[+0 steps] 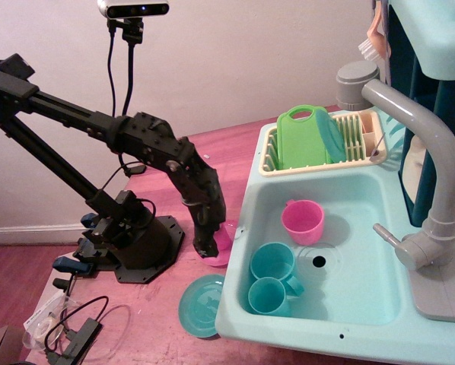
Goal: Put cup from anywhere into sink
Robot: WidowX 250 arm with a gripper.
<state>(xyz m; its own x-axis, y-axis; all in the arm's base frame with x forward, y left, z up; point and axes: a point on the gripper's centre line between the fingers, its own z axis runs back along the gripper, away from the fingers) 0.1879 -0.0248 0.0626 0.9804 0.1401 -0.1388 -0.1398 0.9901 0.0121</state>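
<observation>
Pincer (208, 247): lowered to the counter (151, 319) just left of the sink wall; its state cannot be told, because the fingertips are masked by the arm's own dark links.

Target cup (226, 233): small hot-pink tapered plastic cup, almost fully hidden behind the pincer; only a pink sliver is seen at the pincer's right edge. Contact cannot be confirmed.

Pink saucer (221, 257): flat hot-pink plastic disc directly beneath the pincer; the cup appears to be seated on it.

Sink (349, 304): large pale mint-turquoise plastic basin with black drain hole, immediately right of the pincer.

Basin contents: second hot-pink cup (303, 221) and two teal plastic cups (272, 283), right of the pincer and well inside the basin.

Teal plate (199, 306): round, on the counter below the pincer.

Risk 1: the cup may be tipped or pushed off the saucer if the pincer is closed off-centre.

Risk 2: the saucer may be clamped along with the cup, since both lie at the fingertips.

Risk 3: the near sink wall may be struck if the lift is too low.
</observation>
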